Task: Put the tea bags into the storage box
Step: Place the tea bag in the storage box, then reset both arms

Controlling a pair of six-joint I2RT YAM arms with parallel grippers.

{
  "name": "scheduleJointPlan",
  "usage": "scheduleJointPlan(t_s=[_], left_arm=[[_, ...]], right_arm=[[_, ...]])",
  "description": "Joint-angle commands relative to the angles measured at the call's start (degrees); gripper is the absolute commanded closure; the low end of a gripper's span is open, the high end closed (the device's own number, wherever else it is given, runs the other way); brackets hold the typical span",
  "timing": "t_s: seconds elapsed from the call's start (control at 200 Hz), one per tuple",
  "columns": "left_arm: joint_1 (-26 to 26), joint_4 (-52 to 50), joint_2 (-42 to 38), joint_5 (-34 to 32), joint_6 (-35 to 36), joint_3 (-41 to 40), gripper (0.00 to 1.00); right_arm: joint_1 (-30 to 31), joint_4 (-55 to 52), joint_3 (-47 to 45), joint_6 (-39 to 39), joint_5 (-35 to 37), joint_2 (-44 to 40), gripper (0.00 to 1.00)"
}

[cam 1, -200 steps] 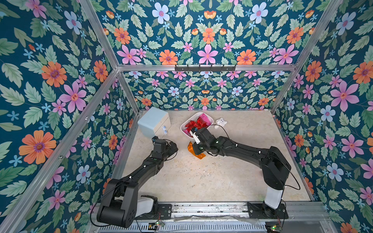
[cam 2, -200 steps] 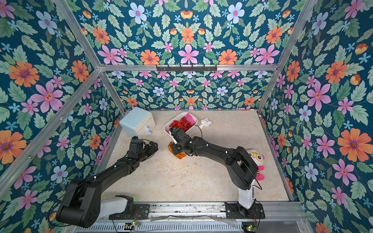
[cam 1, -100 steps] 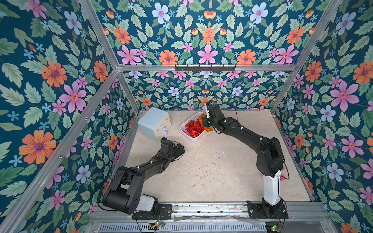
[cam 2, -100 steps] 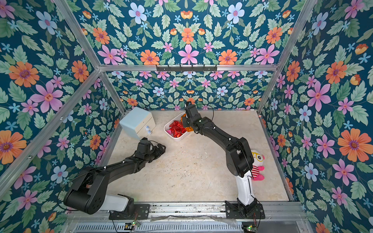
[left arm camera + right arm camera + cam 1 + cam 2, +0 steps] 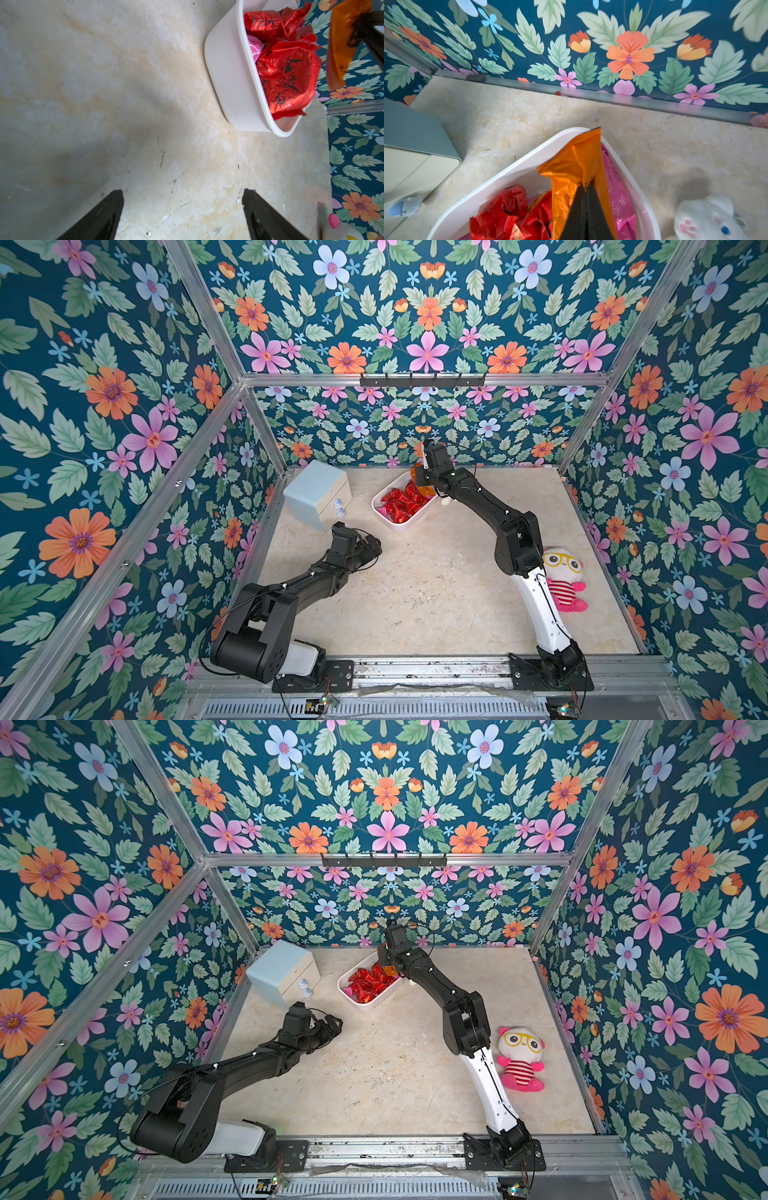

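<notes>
fingers (image 5: 583, 209) of your right gripper (image 5: 585, 190) are clenching an orange tea bag (image 5: 571, 166), holding it above the far end of the white storage box (image 5: 512, 166). red and pink tea bags (image 5: 401, 504) are lying piled inside. your left gripper (image 5: 182, 191) is hovering spread wide and empty over the marbled table (image 5: 415, 593), near the box. a pale blue drawer cabinet (image 5: 316, 489) is sitting beside it.

Beige marbled tabletop (image 5: 415, 593) carries storage box (image 5: 401, 526), pale blue cabinet (image 5: 316, 489), plush doll (image 5: 563, 572), small white plush toy (image 5: 708, 218).
</notes>
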Motion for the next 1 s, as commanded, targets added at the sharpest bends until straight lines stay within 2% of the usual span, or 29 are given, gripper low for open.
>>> scheduleJointPlan(t_s=[0.0,0.275,0.31,0.425,0.485,0.55,0.63,0.78,0.995], left_arm=[[0.06,-1.38,-0.96,-0.98,1.19,0.26,0.04],[0.07,-3.30,-3.18,-2.51,1.74,0.56,0.04],[0.12,-3.65,-3.53,-2.94,1.86,0.60,0.04],[0.14,-5.25,-4.95,-4.80,2.94,1.17,0.04],[0.13,-6.47,-6.04,-6.16,4.16,1.75,0.03],[0.27,-8.21,-7.45,-8.00,6.14,2.51,0.03],[0.48,-9.74,-9.36,-10.83,9.23,3.28,0.02],[1.19,-11.12,-12.27,-16.72,16.70,4.60,0.01],[1.77,-1.71,-14.36,-21.74,31.73,0.67,0.01]], right_arm=[[0.03,1.32,-0.48,-0.61,-0.10,0.63,1.00],[-0.10,2.98,-2.52,-1.42,-2.59,1.50,1.00],[-0.11,2.93,-2.52,-1.36,-2.77,1.37,0.92],[-0.07,3.09,-2.81,-1.34,-2.92,-0.83,0.57],[-0.14,3.35,-3.66,-1.38,-1.62,-3.03,0.49],[-0.10,4.01,-6.42,-1.34,0.59,-6.92,0.45],[-0.13,6.17,-13.77,-1.25,3.62,-13.29,0.41],[-0.21,13.75,-33.98,-1.00,10.16,-28.19,0.37],[-0.85,27.45,-67.27,-5.24,24.37,-51.14,0.31]])
